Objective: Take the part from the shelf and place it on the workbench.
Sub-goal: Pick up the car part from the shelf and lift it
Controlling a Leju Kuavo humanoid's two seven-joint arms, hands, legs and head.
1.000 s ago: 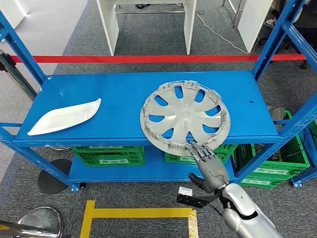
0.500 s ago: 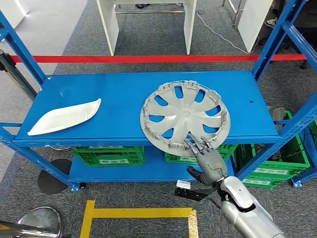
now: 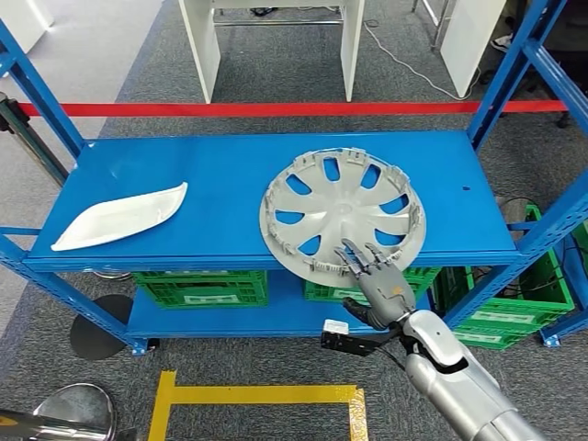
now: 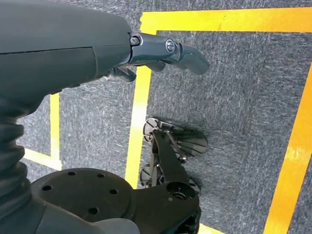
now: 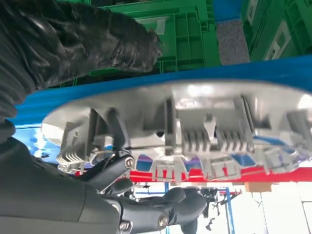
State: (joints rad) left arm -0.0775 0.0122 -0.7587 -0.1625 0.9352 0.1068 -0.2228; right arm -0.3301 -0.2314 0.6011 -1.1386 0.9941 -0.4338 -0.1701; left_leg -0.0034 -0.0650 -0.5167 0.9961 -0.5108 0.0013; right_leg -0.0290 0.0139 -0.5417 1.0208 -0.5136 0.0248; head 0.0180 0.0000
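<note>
The task is only beginning: the grey wheel cover (image 3: 343,217) is lying flat on the top deck of the blue shelf (image 3: 229,197), toward the deck's right half, with its near rim hanging slightly past the front edge, and nothing has been lifted yet. The right hand (image 3: 378,285) is reaching in at that near rim with its fingers (image 3: 352,258) spread over the top of the edge and its thumb (image 5: 92,31) below it; in the right wrist view the rim is sitting between thumb and fingers, but whether they are pressing on it cannot be told. The left hand (image 4: 162,51) is hanging over the grey floor with yellow lines, fingers stretched out and holding nothing. Closing on the rim, lifting and carrying to the workbench all appear to remain. Being round, the cover has no long axis; its ribbed, clip-lined inner face is pointing up. A white curved panel (image 3: 121,217) is lying well apart on the left.
</note>
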